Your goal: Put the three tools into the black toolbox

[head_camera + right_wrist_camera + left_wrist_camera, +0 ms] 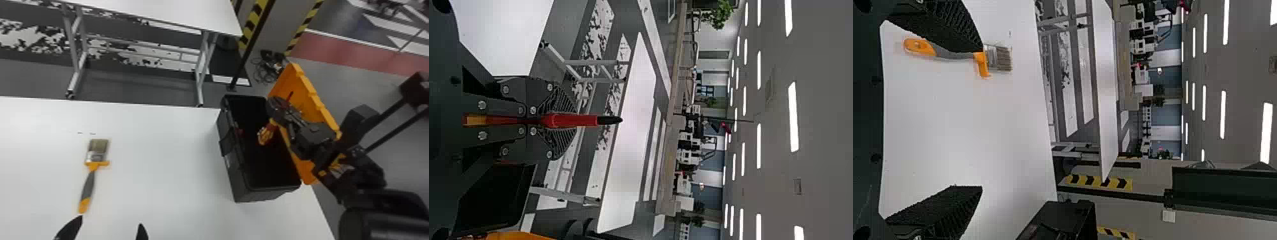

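White tabletop (166,159), grey floor behind. Black toolbox (237,178) by right edge, orange lid (306,95) tipped back, prob so opening's free for drop-ins. Right pincer (574,120) above it, clamped on red-and-black tool (584,120), dark tip poking past fingers; my guess, lined up for letting go inside. Brush (87,186) flat, well apart from box, handle toward robot, handy for left pincer (981,119), spread and empty.
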Tool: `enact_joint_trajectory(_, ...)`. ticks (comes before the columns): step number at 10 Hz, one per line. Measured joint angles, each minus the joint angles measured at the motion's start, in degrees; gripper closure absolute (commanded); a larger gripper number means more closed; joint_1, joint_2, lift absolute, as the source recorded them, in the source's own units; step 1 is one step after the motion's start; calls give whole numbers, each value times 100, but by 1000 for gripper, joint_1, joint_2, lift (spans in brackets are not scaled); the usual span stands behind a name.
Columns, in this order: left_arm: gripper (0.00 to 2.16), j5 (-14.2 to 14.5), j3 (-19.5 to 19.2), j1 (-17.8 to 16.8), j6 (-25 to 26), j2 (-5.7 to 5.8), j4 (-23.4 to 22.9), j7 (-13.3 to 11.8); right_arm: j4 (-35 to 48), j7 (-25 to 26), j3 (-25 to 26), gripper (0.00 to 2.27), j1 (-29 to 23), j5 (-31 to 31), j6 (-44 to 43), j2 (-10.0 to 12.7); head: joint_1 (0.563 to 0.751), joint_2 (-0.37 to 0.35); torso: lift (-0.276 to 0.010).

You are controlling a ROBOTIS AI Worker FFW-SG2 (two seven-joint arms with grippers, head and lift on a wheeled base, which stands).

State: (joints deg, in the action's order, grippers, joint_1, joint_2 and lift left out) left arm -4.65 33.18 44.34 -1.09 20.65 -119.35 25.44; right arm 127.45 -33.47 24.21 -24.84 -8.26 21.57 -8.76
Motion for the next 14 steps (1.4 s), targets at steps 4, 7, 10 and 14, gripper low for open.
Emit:
enact_joint_trajectory(4,26,265,-640,385,-266,5,-281,-565,-1381,-164,-57,2236,-217,273,-1612,-200,695,-350,-51)
enact_joint_trajectory(7,36,494,-1239,642,-328,-30,-523,-811,-1969,-186,-183,-1,-342,142,-2236,-169,695,-350,-51)
enact_joint_trajectory(10,93,546,-1829,698,40,-315,-556,-1127,-941,-203,-411,66,-813,-557,-1572,-8,695,-269,-51)
enact_joint_trajectory(14,103,657,-2328,691,379,-612,-505,-1107,-101,-422,-1101,76,-1315,-1085,-850,181,695,-39,-51)
